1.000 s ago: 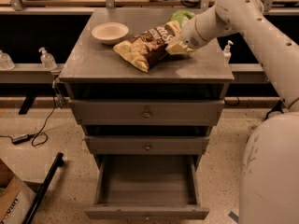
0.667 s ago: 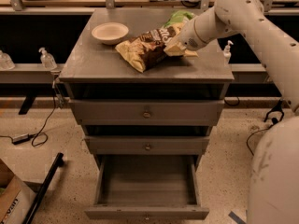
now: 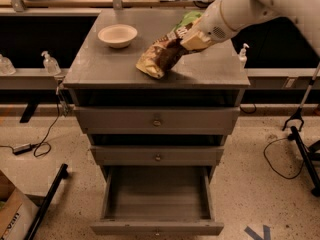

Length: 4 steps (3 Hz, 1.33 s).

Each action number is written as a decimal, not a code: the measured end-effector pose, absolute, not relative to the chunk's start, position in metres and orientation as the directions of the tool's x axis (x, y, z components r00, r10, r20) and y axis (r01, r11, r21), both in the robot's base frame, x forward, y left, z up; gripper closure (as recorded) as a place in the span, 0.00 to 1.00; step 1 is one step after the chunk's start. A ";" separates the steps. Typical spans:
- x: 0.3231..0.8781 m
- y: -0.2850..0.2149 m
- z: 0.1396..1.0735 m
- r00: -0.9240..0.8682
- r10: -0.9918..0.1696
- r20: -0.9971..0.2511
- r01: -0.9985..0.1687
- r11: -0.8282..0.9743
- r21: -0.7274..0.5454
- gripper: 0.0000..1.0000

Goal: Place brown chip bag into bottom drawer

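Note:
The brown chip bag (image 3: 159,58) lies aslant on the grey cabinet top (image 3: 105,66), its tan left end resting on the surface and its right end raised. My gripper (image 3: 186,40) is shut on that raised right end, the white arm reaching in from the upper right. The light green chip bag (image 3: 189,19) shows just behind the gripper, partly hidden by it. The bottom drawer (image 3: 157,228) is pulled open below and has nothing in it. The two shallower drawers above it are shut.
A white bowl (image 3: 117,35) stands at the back left of the cabinet top. Sanitizer bottles stand on the shelf at the left (image 3: 50,63) and right (image 3: 243,54). A cardboard box (image 3: 11,215) and cables lie on the floor at left, and a black stand (image 3: 302,144) is at right.
The gripper has closed on the bag's right end and raised it, so the bag now slants up to the right instead of lying flat.

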<state>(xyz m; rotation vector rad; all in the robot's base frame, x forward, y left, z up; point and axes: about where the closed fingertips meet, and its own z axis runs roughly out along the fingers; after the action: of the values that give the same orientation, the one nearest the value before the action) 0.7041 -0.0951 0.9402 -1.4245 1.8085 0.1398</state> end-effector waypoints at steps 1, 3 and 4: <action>0.641 -0.103 0.976 -0.028 -0.788 -0.615 -0.870 0.322 -0.373 1.00; 0.531 -0.115 0.967 -0.088 -0.809 -0.581 -0.943 0.255 -0.212 1.00; 0.502 -0.108 0.910 -0.180 -0.815 -0.551 -0.963 0.260 -0.070 1.00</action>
<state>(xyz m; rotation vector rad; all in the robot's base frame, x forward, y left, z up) 0.5017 -0.1083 0.9100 -1.6061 2.0524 0.4046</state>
